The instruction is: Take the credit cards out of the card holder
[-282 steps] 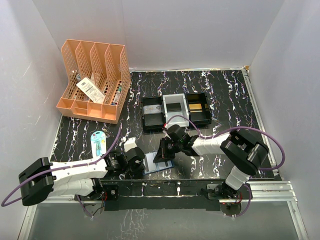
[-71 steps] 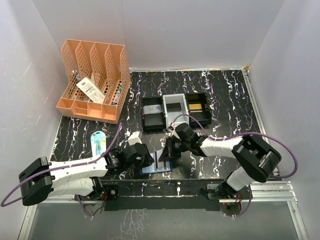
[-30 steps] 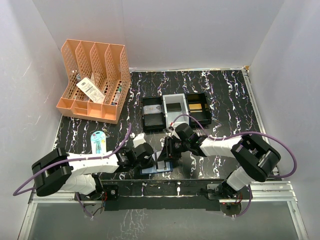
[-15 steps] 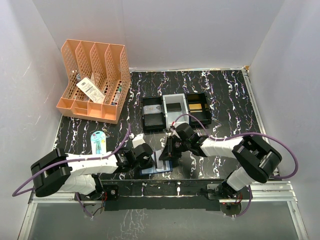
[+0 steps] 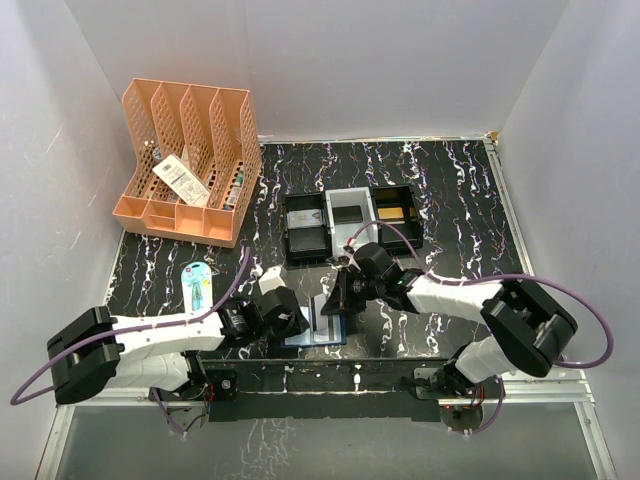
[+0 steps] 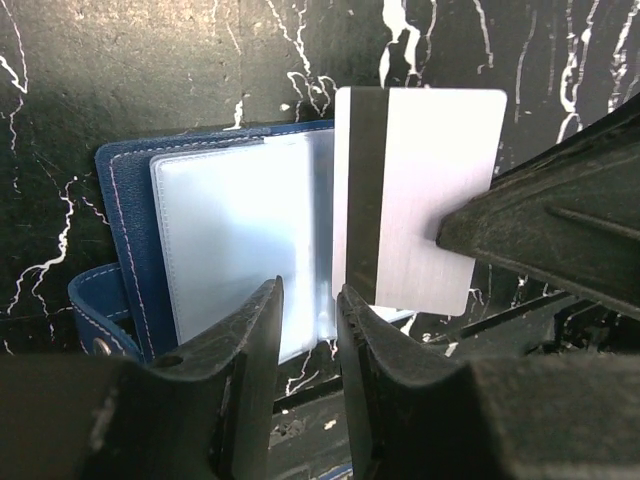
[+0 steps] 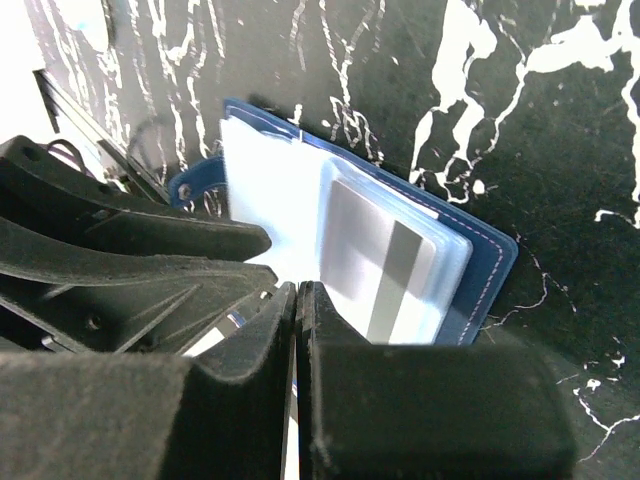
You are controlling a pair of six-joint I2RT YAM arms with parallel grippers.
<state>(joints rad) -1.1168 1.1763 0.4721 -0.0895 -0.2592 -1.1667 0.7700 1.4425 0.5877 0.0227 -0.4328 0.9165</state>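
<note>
The navy card holder [image 5: 300, 340] lies open near the table's front edge, with its clear sleeves showing in the left wrist view [image 6: 235, 245]. My right gripper [image 5: 336, 304] is shut on a silver credit card [image 6: 425, 200] with a dark stripe and holds it above the holder's right half. The card shows edge-on between the jaws in the right wrist view [image 7: 297, 290]. Another striped card [image 7: 385, 260] sits in a sleeve of the holder [image 7: 490, 265]. My left gripper [image 6: 308, 295] is slightly open over the holder's near edge and holds nothing; it also shows in the top view [image 5: 290, 322].
Three small trays stand behind the arms: black [image 5: 305, 245], grey [image 5: 350, 232] and black [image 5: 397, 232]. An orange file rack [image 5: 190, 165] is at the back left. A pale blue oval case [image 5: 197, 283] lies to the left. The metal rail [image 5: 330, 385] runs just in front of the holder.
The left arm's elbow has dropped back to the left, and its gripper stays at the holder. The right gripper keeps its hold on the card and has shifted slightly right.
</note>
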